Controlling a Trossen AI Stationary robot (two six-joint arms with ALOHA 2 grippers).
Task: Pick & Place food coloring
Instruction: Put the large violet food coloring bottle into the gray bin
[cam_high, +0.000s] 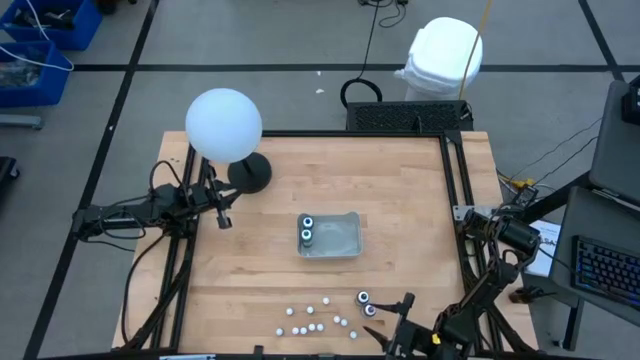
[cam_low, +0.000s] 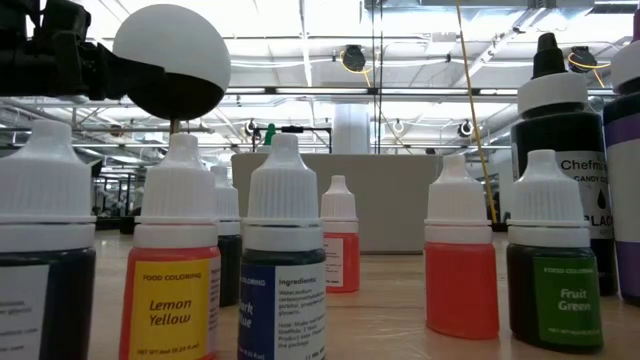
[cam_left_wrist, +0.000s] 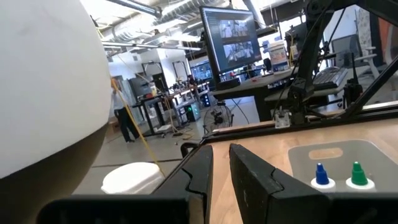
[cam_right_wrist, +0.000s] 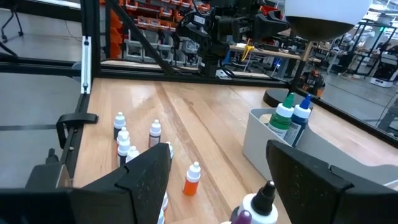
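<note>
small white-capped food coloring bottles (cam_low: 284, 260), coloured labels; right gripper (cam_right_wrist: 217, 168) wide open; left gripper (cam_left_wrist: 221, 171) narrowly parted, empty.

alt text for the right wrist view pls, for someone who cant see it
Seen past the right gripper, whose two dark fingers stand wide apart and hold nothing, small white-capped food coloring bottles stand loose on a wooden table. Beside them, a grey tray holds a green-capped bottle and a blue-capped bottle, upright.
</note>
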